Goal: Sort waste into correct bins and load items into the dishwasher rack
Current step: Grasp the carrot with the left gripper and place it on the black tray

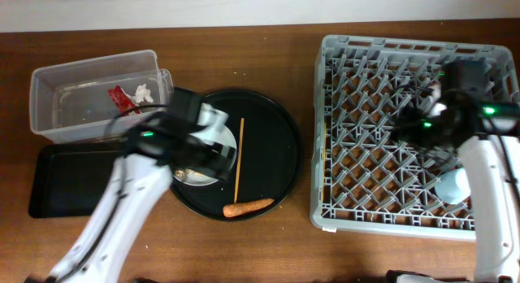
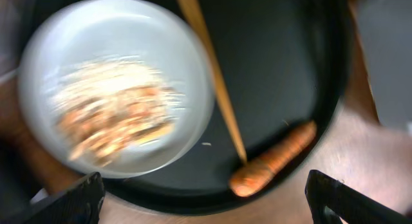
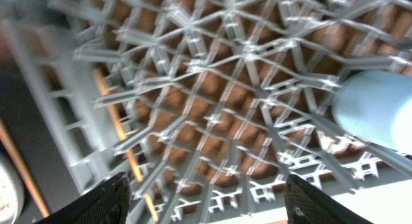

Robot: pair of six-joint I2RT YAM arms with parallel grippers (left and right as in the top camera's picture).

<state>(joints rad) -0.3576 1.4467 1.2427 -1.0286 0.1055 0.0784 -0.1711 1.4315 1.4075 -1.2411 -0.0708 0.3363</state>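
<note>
1. the left pincer (image 2: 205, 201) is nearest: its two black fingertips (image 2: 77, 199) sit at the 7 and 5 o'clock corners of the left wrist view, spread wide with nothing between them (this view is blurred).
2. below it lies the pale plate (image 2: 116, 50), carrying beige food scraps (image 2: 112, 114). it rests on the round black tray (image 2: 296, 50), toward the tray's 8 o'clock side.
3. a wooden chopstick (image 2: 212, 76) lies just beside the plate at its 3 o'clock edge, running from 12 to 6 across the middle of the tray.
4. the orange carrot (image 2: 273, 159) lies at the tray's 6 o'clock rim, near the chopstick's lower end (whether they touch i cannot tell).
5. the right pincer (image 3: 215, 201) hangs above the dishwasher rack (image 1: 341, 112), fingers parted and holding nothing.
6. the rack stands at the tabletop's (image 1: 268, 47) 3 o'clock side. a light blue cup (image 3: 376, 111) sits among its pegs toward the 5 o'clock corner.
7. a second chopstick (image 3: 119, 124) lies inside the rack along its 9 o'clock wall.
8. the clear tub (image 1: 57, 108) stands at the tabletop's 10 o'clock, holding a red wrapper (image 1: 120, 97) and a white tissue (image 1: 145, 93) side by side.
9. the shallow black tray (image 1: 69, 181) lies just at the tub's 6 o'clock, partly under the left arm.
</note>
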